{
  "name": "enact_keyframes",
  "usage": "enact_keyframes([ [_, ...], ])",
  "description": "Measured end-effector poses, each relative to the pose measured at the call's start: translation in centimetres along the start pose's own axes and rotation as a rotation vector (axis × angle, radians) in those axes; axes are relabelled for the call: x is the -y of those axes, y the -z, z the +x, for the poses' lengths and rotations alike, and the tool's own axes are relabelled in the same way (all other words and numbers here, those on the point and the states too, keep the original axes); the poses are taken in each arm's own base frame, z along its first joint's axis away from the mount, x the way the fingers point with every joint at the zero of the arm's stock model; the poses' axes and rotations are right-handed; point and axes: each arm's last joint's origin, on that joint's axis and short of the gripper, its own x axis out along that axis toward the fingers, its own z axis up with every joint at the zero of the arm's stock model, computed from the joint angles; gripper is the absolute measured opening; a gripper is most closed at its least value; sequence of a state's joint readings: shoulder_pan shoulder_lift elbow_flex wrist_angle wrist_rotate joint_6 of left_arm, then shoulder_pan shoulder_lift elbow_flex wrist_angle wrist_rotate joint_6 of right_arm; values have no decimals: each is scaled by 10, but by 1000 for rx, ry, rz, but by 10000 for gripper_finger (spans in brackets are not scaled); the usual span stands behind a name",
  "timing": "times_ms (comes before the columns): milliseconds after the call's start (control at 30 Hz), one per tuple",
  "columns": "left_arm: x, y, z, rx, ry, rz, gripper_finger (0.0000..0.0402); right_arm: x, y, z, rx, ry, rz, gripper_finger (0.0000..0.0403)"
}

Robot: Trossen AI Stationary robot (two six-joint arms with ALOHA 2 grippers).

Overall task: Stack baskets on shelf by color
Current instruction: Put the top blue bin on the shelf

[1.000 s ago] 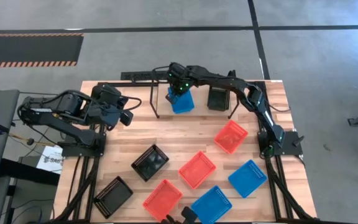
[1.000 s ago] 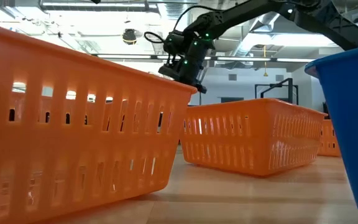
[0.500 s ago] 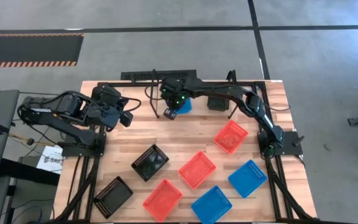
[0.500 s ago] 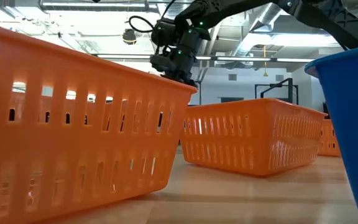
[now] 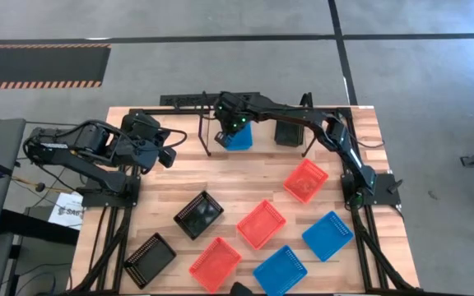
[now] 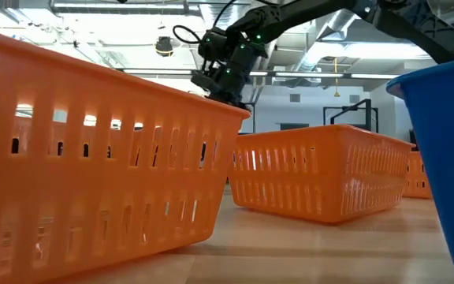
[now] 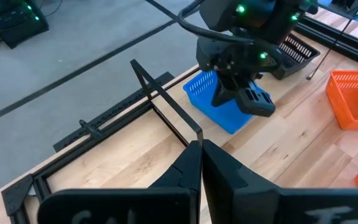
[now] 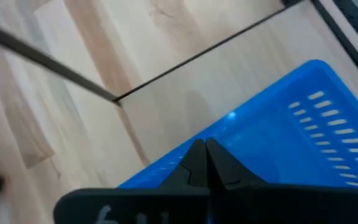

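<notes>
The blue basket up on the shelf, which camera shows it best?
The left wrist view: the blue basket shows on the shelf under the right gripper. The high view half hides it; the right wrist view shows only a corner; the low view misses it.

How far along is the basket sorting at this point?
Early. One black basket and one blue basket sit on the shelf at the table's far edge. The right claw, shut, is over the blue one's edge; whether it grips it is unclear. The left claw waits shut at the left. Seven baskets remain loose: three orange, two blue, two black.
</notes>
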State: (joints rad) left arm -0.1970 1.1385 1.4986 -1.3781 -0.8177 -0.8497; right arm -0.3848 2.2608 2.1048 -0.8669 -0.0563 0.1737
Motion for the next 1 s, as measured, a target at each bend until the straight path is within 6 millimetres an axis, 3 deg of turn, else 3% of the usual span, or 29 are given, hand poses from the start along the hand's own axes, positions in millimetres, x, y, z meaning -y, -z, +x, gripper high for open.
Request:
enact_keyframes([
  [233, 0, 0, 0, 0, 0, 1, 0, 1, 9, 0, -93, 16, 8, 0],
  [400, 0, 0, 0, 1, -1, 6, 0, -3, 12, 15, -106, 13, -12, 0],
  [1000, 0, 0, 0, 0, -1, 8, 0, 1, -1, 17, 22, -4, 0, 0],
])
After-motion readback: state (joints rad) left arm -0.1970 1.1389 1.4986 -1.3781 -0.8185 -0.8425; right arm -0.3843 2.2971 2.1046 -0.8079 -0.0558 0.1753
